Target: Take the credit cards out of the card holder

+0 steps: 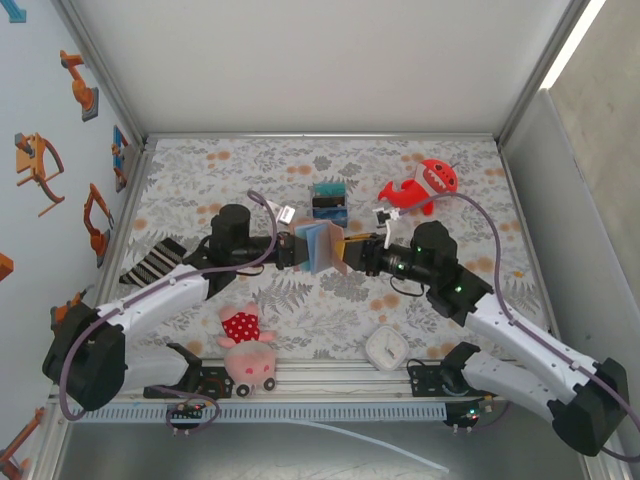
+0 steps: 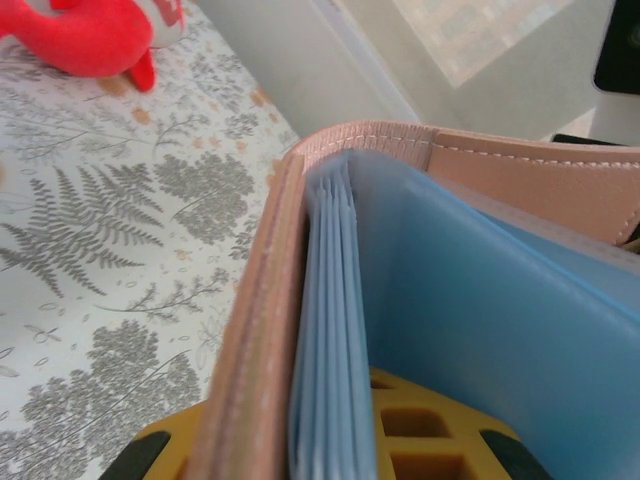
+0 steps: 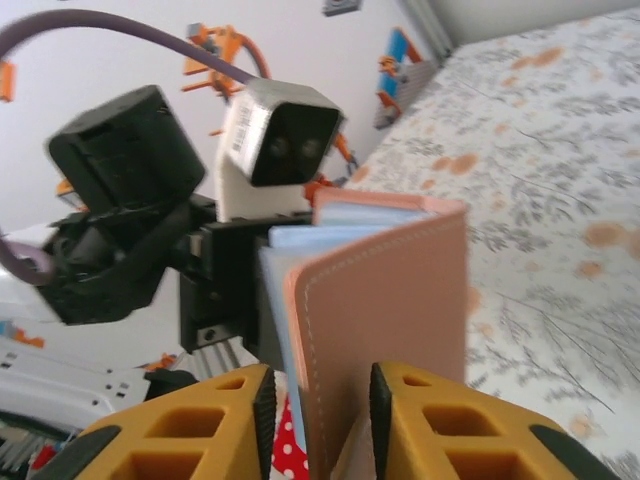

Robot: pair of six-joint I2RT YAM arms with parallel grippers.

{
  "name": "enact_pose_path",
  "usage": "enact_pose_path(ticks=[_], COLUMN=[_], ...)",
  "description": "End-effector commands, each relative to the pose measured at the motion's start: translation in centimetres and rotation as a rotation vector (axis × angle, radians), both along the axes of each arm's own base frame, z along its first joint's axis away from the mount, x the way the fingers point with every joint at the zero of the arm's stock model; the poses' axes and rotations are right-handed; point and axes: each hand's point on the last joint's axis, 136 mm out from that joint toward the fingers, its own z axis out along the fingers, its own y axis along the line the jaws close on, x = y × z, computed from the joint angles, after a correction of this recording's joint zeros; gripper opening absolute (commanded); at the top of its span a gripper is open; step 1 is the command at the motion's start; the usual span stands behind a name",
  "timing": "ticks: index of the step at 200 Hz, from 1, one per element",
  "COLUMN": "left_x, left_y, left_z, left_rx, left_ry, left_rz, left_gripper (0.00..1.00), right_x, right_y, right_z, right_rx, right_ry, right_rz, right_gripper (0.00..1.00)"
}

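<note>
Above the desk (image 1: 200, 180), the left hand (image 1: 291, 251) clamps one cover of the open card holder (image 1: 322, 247). The right hand (image 3: 322, 385) straddles the other cover, jaws loosely parted. A blue and black box (image 1: 329, 203) stands just behind.

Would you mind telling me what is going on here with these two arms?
Both arms meet over the middle of the floral table, working on the tan card holder, which is fanned open with its blue sleeves showing. The left hand grips one cover. The right hand straddles the opposite flap with a gap on one side, so it does not look clamped. Whether any card is out yet I cannot tell.
</note>
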Motion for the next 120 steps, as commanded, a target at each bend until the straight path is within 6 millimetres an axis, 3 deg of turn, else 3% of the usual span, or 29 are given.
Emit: enact_pose_path(ticks=[1, 64, 120], left_x=[0.6, 0.0, 0.9], left_y=[0.0, -2.3, -4.1], left_z=[-1.0, -4.1, -6.7], left_rx=[0.112, 0.256, 0.302], left_ry=[-0.015, 0.001, 0.095], left_rz=[0.035, 0.02, 0.075], left_gripper=[0.0, 0.0, 0.0], right_x=[1.0, 1.9, 2.0], right_y=[-2.4, -8.1, -11.6], right_z=[0.0, -1.1, -1.7], right_rx=[-0.104, -0.273, -0.366], right_ry=[-0.035, -0.022, -0.011], right_rz=[-0.13, -0.389, -0.534], right_gripper=[0.35, 0.57, 0.65])
